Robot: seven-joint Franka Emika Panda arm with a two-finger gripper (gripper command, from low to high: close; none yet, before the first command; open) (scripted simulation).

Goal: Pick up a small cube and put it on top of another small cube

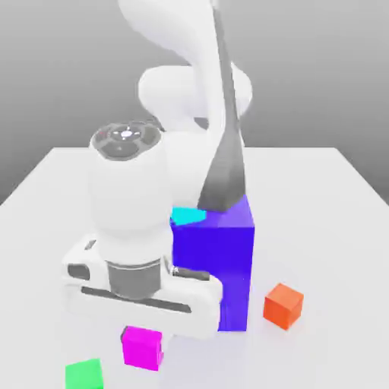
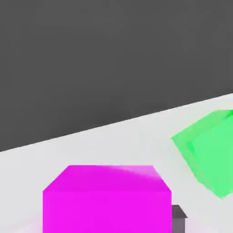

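Observation:
The small magenta cube [image 1: 143, 349] sits low near the table's front, directly under my white hand. My gripper [image 1: 142, 334] comes down onto it from above. In the hand view the magenta cube [image 2: 107, 200] sits between the fingers, and one dark fingertip [image 2: 179, 215] presses against its side, so the gripper is shut on it. I cannot tell whether the cube rests on the table or hangs just above it. A small green cube [image 1: 84, 374] lies close by toward the exterior view's left, and the green cube [image 2: 209, 152] also appears in the hand view.
A big blue-purple block [image 1: 220, 266] stands right behind my hand. A cyan cube [image 1: 187, 216] peeks out at its upper left corner. An orange cube [image 1: 283, 305] lies on the table [image 1: 327, 228] to the exterior view's right of the block.

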